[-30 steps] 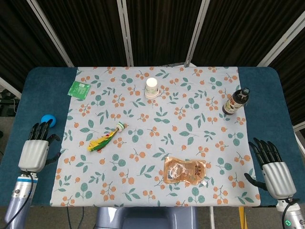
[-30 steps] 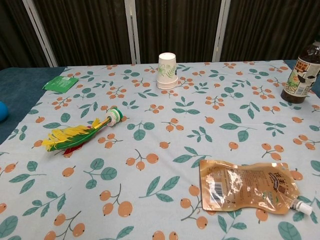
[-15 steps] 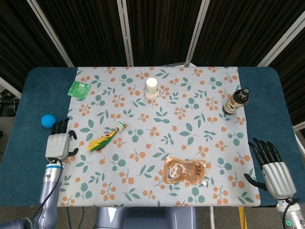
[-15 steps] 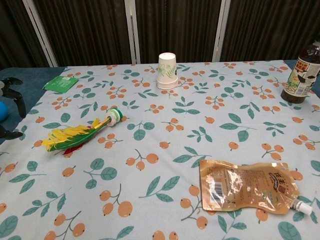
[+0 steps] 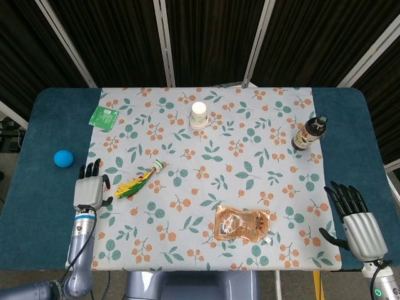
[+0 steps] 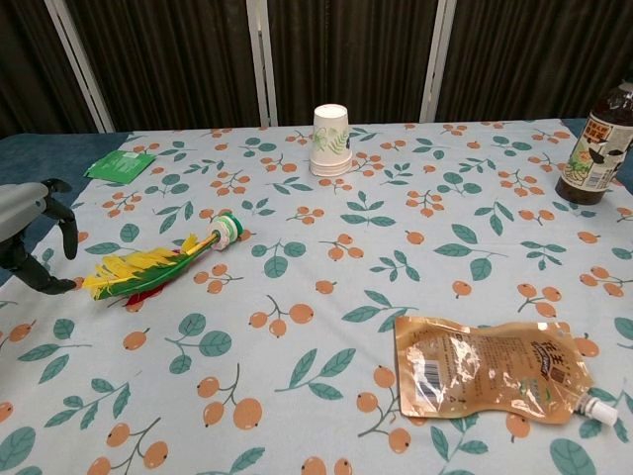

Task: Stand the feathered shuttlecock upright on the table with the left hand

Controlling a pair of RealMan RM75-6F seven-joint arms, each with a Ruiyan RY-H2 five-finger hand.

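Note:
The feathered shuttlecock (image 5: 139, 181) lies on its side on the patterned cloth, yellow, green and red feathers pointing lower left, white and green base (image 6: 226, 231) pointing upper right. My left hand (image 5: 89, 187) hovers just left of the feather tips, fingers spread, holding nothing; in the chest view my left hand (image 6: 32, 237) shows at the left edge, a little apart from the feathers (image 6: 134, 273). My right hand (image 5: 355, 215) hovers open at the table's right front corner, out of the chest view.
An upturned paper cup (image 5: 199, 115) stands at the back centre, a brown bottle (image 5: 310, 132) at the right. A flat tan pouch (image 5: 242, 225) lies near the front, a green packet (image 5: 104, 115) at back left, a blue ball (image 5: 62, 157) on the blue tabletop (image 5: 37, 125).
My left hand has moved right, from beside the blue ball to just next to the shuttlecock's feathers. The shuttlecock and right hand have stayed put.

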